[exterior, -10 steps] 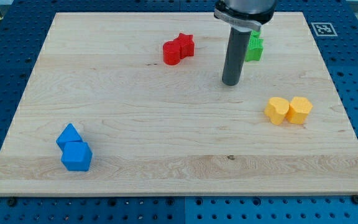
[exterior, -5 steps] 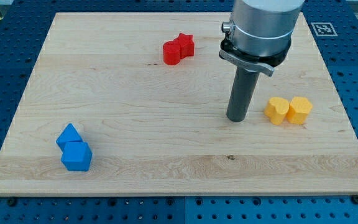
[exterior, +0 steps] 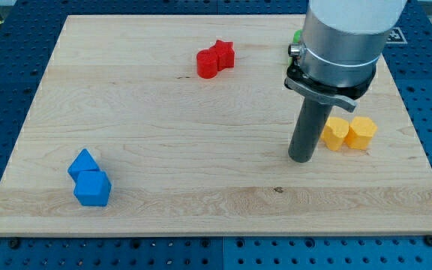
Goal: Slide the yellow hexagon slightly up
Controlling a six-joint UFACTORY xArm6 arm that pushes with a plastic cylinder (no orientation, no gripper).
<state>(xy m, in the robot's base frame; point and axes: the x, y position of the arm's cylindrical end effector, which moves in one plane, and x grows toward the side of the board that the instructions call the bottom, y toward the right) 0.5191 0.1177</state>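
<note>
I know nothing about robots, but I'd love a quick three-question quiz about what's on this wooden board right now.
1. True or false: my tip touches the blue blocks.
2. Which pair lies nearest my tip? A) red blocks B) yellow blocks C) blue blocks
3. Fill in: my tip sits toward the view's ____ and slightly below the yellow blocks.

Key: 1 false, they lie far off at the view's lower left. 2 B. 3 right. The green block is mostly hidden behind the arm.

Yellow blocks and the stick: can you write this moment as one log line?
my tip: on board, below-left of yellow pair | yellow hexagon: right one, touching other yellow block | contact with tip: none seen | push up: not yet
</note>
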